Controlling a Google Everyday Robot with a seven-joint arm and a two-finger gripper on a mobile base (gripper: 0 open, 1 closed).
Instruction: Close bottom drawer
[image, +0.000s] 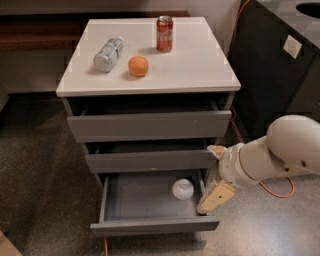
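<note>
The bottom drawer (155, 226) of the white-topped cabinet (195, 75) is pulled well out, with its flat grey front nearest me. Its shallow grey tray holds a small white bowl (183, 189) at the back right. My gripper (216, 173) is at the drawer's right side, level with the gap between the middle and bottom drawers. It is open and empty. One cream finger (215, 196) hangs by the tray's right wall, the other finger (217, 150) sits by the middle drawer's right end. The white arm reaches in from the right.
The middle drawer (150, 161) and the top drawer (150, 125) stand slightly out. On the cabinet top are a red soda can (164, 33), an orange (138, 66) and a lying clear bottle (108, 54). A dark cabinet (280, 65) stands right, with an orange cable (275, 194) on the floor.
</note>
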